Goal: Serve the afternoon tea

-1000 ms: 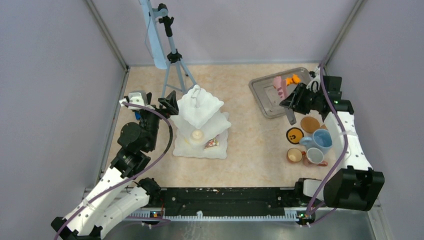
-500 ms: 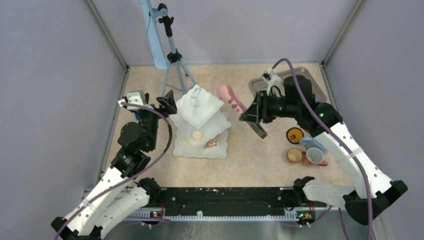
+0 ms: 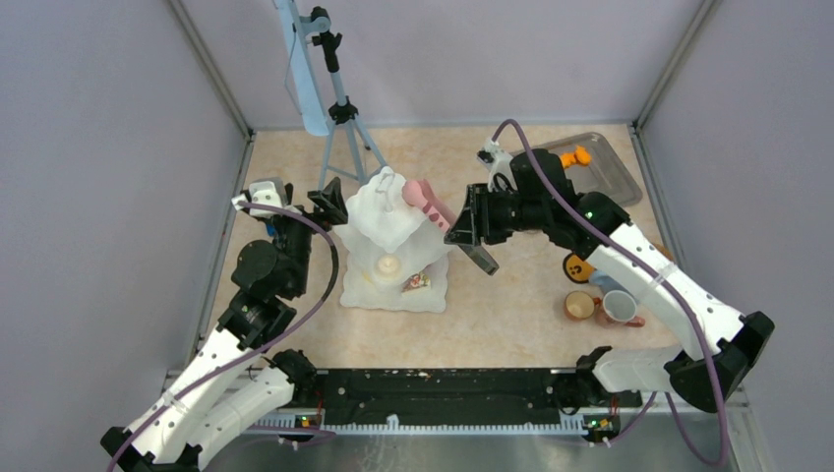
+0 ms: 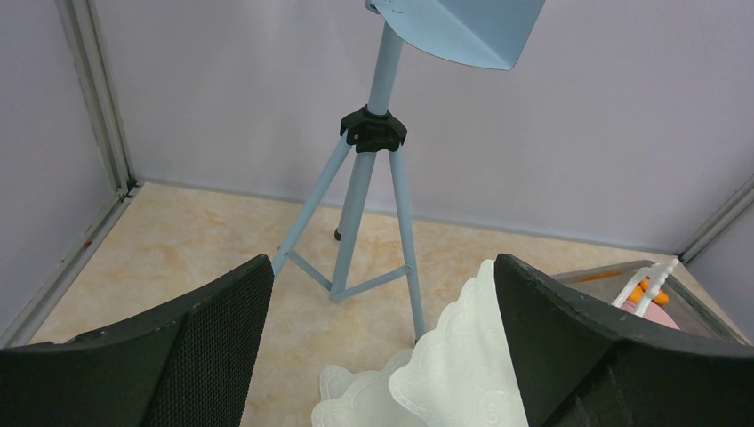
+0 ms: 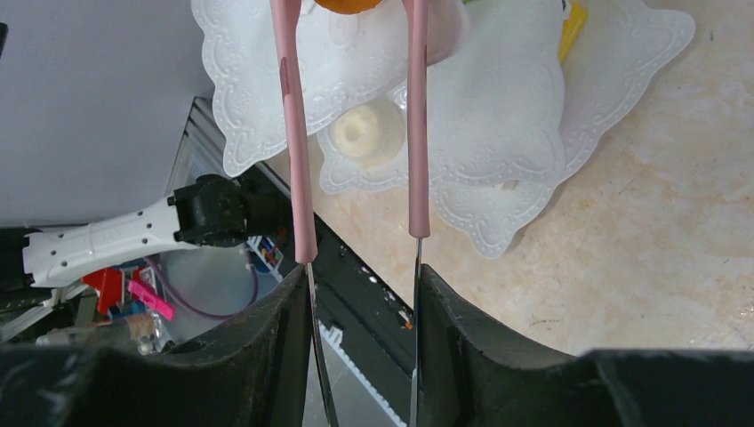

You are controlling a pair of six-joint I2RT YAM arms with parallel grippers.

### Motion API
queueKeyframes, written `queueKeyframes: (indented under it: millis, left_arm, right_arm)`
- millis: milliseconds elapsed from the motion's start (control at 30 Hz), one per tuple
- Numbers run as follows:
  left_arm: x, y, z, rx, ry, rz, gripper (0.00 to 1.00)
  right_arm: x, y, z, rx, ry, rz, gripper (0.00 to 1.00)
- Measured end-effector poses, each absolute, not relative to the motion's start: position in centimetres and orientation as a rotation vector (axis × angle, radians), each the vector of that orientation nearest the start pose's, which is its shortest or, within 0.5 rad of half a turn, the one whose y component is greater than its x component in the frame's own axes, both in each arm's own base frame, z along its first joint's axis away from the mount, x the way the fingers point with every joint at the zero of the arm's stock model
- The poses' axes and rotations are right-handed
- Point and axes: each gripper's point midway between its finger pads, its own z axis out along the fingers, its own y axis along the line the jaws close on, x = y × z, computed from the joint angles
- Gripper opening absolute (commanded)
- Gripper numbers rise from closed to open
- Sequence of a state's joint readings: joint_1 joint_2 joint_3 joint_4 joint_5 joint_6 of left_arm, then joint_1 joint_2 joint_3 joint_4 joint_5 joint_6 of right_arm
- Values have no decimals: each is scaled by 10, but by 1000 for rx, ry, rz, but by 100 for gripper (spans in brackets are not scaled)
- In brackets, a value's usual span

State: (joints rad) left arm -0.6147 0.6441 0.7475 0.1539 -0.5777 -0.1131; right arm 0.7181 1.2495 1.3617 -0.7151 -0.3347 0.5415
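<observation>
- Since the toy food looks too small to pinch directly (a judgement), the right arm's fingers (image 5: 462, 347) are clamped on both legs of the pink plastic tongs (image 5: 298, 178). The tongs in turn squeeze a small orange toy pastry (image 5: 351, 4) at their tips.
- The tips and pastry hang over the upper tier of the white scalloped tiered serving stand (image 3: 364, 290). Whether the pastry touches the tier cannot be told.
- A lower tier already carries a round cream pastry (image 3: 389, 265) and a small cake slice (image 3: 416, 282).
- The left arm's fingers (image 4: 196, 347) are spread wide with nothing between them. They sit just beside the stand on its left, probably parked clear of the delivery.
- Not yet served: another orange piece (image 3: 578, 155) on the grey metal tray (image 3: 615, 177) at back right. An orange-brown handled mug (image 3: 578, 306) and a whitish-pink handled mug (image 3: 620, 308) stand on the desk (image 3: 511, 305), well apart from the stand. Task judged partway.
- Next move, as judged: lower onto the tier, then ease the squeeze. Risk: the pastry rolls off the tier's wavy rim.
</observation>
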Motion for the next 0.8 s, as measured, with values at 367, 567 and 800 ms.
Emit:
queueKeyframes:
  millis: [367,567,800]
  left_arm:
    - [276,-82,374,-159,1350,-232,99]
    - [276,-82,374,-156,1351,-230,99]
    - [276,-82,374,-156,1350,-230,99]
  right_arm:
    - [217,287,287,-407,2295,1009,42]
    - [219,289,289,-415,2278,1012,47]
    - [220,290,291,-419,2266,1021,51]
